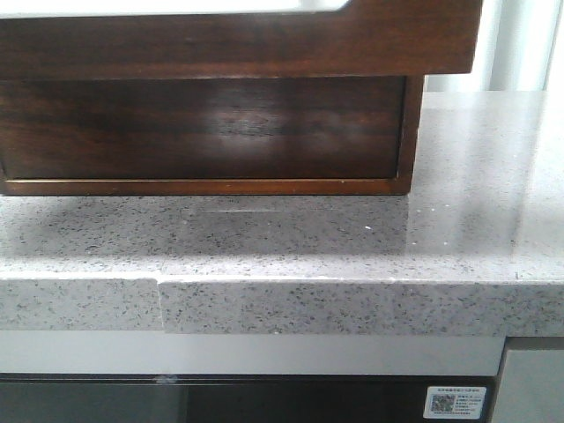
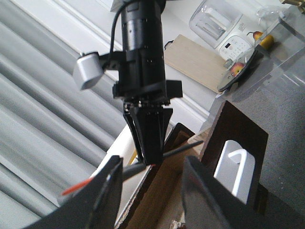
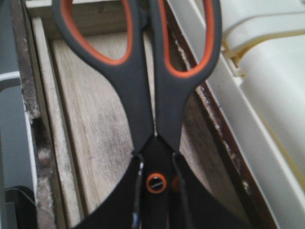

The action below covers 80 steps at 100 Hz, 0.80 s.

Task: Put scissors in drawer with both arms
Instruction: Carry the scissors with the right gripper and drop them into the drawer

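Two claw fingers (image 3: 119,210) pinch the scissors (image 3: 147,95) above the drawer (image 3: 95,138).

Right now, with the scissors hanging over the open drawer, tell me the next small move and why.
Probably ease the right gripper straight down a little, then open its fingers. It is shut on the scissors near the pivot, handles over the drawer's bare wooden floor, between the side walls. The left wrist view suggests they hang above the opening, so a short descent would shorten the drop. The left gripper is open and holds nothing.

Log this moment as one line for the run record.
stage: placing | right hand: shut on scissors, held above open drawer | left hand: open, empty, beside drawer | scissors: not released
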Tool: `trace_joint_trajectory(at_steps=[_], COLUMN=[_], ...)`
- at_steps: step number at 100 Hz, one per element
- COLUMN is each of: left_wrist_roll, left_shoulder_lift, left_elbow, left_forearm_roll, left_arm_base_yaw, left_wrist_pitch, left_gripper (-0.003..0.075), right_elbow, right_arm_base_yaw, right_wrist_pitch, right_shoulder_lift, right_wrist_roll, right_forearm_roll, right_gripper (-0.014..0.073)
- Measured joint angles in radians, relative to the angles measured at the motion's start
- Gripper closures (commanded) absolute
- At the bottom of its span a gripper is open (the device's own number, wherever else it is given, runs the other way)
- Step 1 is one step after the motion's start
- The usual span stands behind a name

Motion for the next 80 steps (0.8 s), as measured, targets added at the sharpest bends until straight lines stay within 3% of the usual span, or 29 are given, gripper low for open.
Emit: trace_joint_trajectory(at_steps=[10,26,34,49,54,63,71,80], left_wrist_roll=[0.0,0.0,0.0,0.0,0.0,-0.015,-0.05,-0.123], left_shoulder_lift=[0.0,0.0,0.0,-0.002,-0.003,-0.022,-0.053,-0.104], left_elbow=[0.0,0.0,0.0,0.0,0.0,0.0,0.0,0.0], left_forearm_roll=[0.0,0.0,0.0,-0.002,-0.002,-0.002,-0.002,-0.002], left_arm_base_yaw=[0.0,0.0,0.0,0.0,0.0,0.0,0.0,0.0], left_wrist_pitch=[0.0,0.0,0.0,0.0,0.0,0.009,0.038,0.094], left_gripper=[0.0439,0.0439,0.0439,0.0442,0.046,0.0509,0.0594,0.0708], right_elbow=[0.0,0.0,0.0,0.0,0.0,0.0,0.0,0.0], right_arm_base_yaw=[0.005,0.005,0.005,0.005,0.005,0.005,0.005,0.005], right_wrist_pitch=[-0.008,-0.016,-0.028,-0.033,-0.033,-0.025,-0.018,-0.004], right_shoulder_lift=[0.035,0.053,0.053,0.053,0.051,0.043,0.019,-0.026], right_wrist_roll=[-0.009,-0.013,-0.015,-0.015,-0.015,0.007,0.02,0.026], right_forearm_roll=[-0.002,-0.002,-0.002,-0.002,-0.002,-0.002,-0.002,-0.002], right_gripper=[0.0589,0.024,0.0193,0.0226,0.0296,0.0497,0.0673,0.0663])
